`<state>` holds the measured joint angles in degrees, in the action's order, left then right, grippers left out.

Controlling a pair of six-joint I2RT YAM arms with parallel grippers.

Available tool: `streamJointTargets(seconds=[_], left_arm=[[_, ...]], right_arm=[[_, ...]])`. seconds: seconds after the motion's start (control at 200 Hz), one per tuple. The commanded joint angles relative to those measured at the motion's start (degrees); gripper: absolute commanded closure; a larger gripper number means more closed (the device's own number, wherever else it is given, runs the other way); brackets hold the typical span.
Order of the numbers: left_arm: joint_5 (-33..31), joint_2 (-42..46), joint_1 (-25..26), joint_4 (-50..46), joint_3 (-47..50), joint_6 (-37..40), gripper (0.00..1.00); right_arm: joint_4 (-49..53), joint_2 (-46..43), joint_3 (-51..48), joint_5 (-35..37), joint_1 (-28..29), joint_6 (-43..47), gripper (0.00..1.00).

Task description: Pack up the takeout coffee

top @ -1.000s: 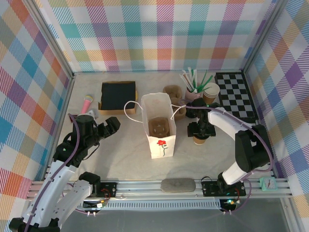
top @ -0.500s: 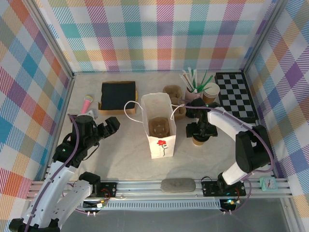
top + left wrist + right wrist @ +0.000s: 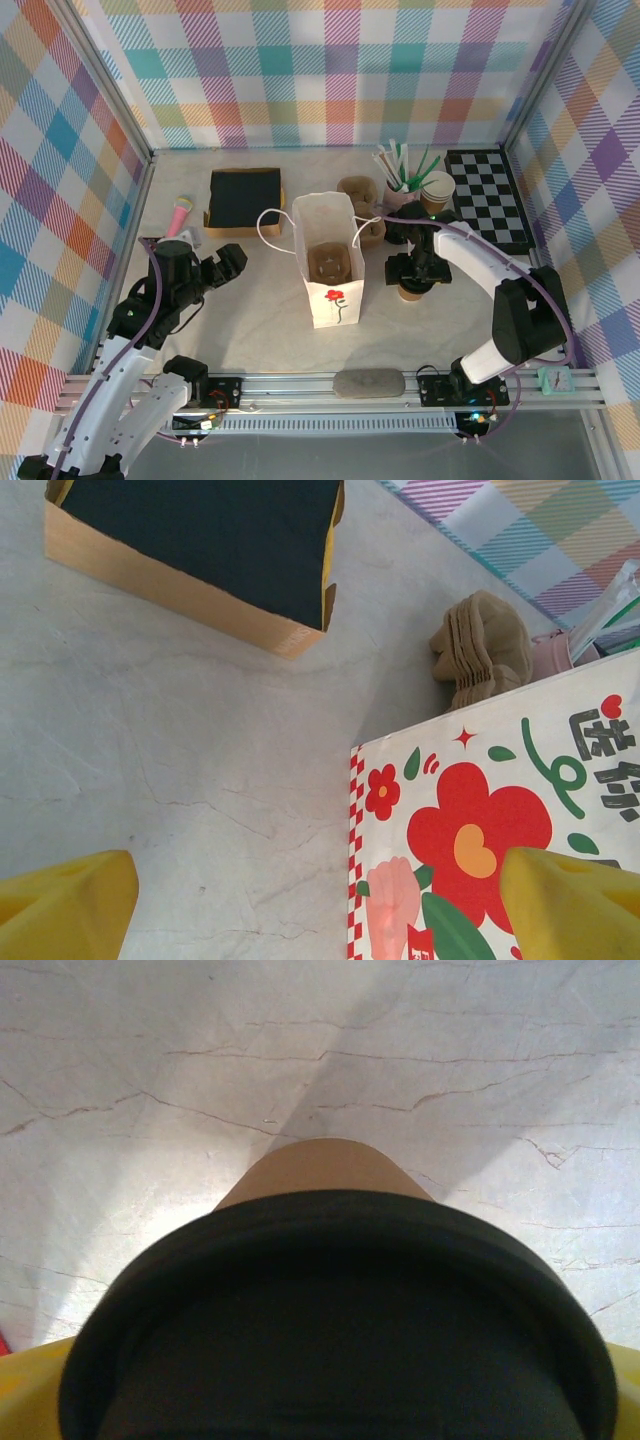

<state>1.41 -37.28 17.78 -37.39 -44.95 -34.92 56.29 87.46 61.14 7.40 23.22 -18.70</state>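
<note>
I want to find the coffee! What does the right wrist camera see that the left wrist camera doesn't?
Right wrist: the coffee cup up close, under its black lid. Left wrist: the flowery paper bag and a black-lined box. Both: the pale table and yellow fingertips.

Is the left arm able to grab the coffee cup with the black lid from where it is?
Probably not. The paper bag stands between the left gripper and the coffee cup, and the right gripper is right over the cup.
</note>
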Motion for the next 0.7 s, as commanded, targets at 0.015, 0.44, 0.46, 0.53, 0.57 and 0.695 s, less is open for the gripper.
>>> streamJointTargets(seconds=[0.015,0.44,0.46,0.53,0.57,0.695], left_arm=[[-0.37,0.40,-0.70,-0.58,-2.20,1.01,0.07],[-0.71,0.74,-0.68,-1.29,-2.69,1.08,0.07],[-0.71,0.74,-0.73,-1.29,-2.76,1.08,0.07],[-0.79,0.71,-0.71,-1.29,-2.82,1.08,0.07],[-0.79,0.71,-0.67,-1.33,-2.73,1.08,0.07],[-0.92,0.88,-0.72,-1.53,-2.53,1.08,0.07]], right_arm=[[0.84,0.27,-0.97,-0.98,0.24,0.95,0.01],[-2.44,2.93,-2.65,-0.46,0.24,0.64,0.01],[-2.62,2.98,-2.77,-0.41,0.23,0.76,0.01],[-3.05,3.30,-2.89,-0.22,0.24,0.78,0.01],[-3.20,3.62,-3.04,-0.18,0.24,0.83,0.01],[-3.81,4.34,-3.69,0.01,0.24,0.53,0.01]])
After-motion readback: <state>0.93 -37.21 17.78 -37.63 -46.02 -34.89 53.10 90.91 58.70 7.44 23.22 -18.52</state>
